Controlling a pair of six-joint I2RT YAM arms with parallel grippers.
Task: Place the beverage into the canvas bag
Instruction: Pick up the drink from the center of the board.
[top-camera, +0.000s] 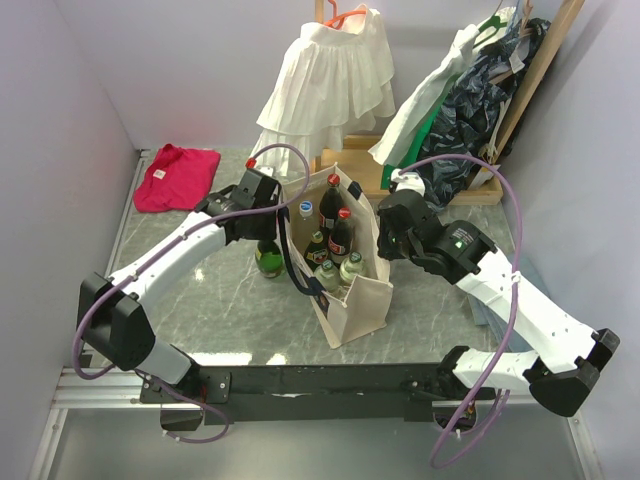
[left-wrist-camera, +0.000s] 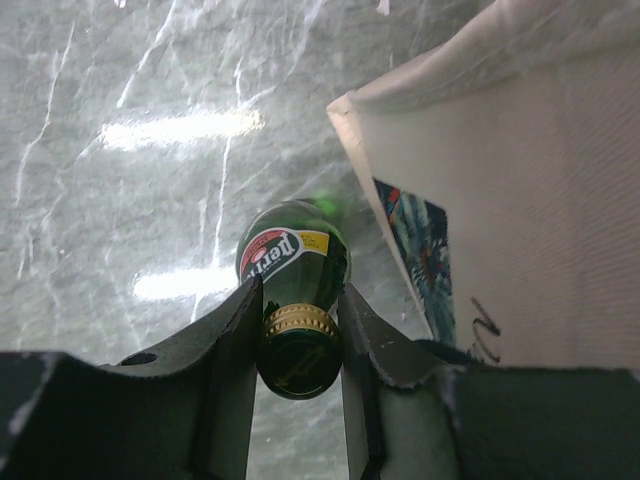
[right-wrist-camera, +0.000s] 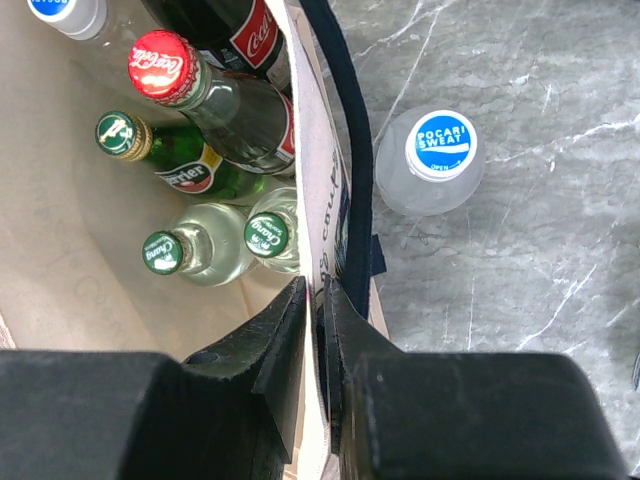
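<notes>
A green Perrier bottle (left-wrist-camera: 293, 256), the beverage, stands upright just left of the canvas bag (top-camera: 362, 300). My left gripper (left-wrist-camera: 300, 322) is shut on its gold-banded neck, one finger on each side. In the top view this bottle (top-camera: 268, 258) sits below my left gripper (top-camera: 262, 218), outside the bag. The bag's cream wall (left-wrist-camera: 540, 180) rises close on the right. My right gripper (right-wrist-camera: 318, 300) is shut on the bag's rim beside a navy handle (right-wrist-camera: 352, 150), holding the wall (right-wrist-camera: 60, 250). Several bottles stand inside the bag.
A Pocari Sweat bottle (right-wrist-camera: 430, 160) stands on the marble table right of the bag. A pink cloth (top-camera: 176, 178) lies at the back left. A white ruffled garment (top-camera: 330, 80) and a rack of clothes (top-camera: 470, 100) hang behind the bag.
</notes>
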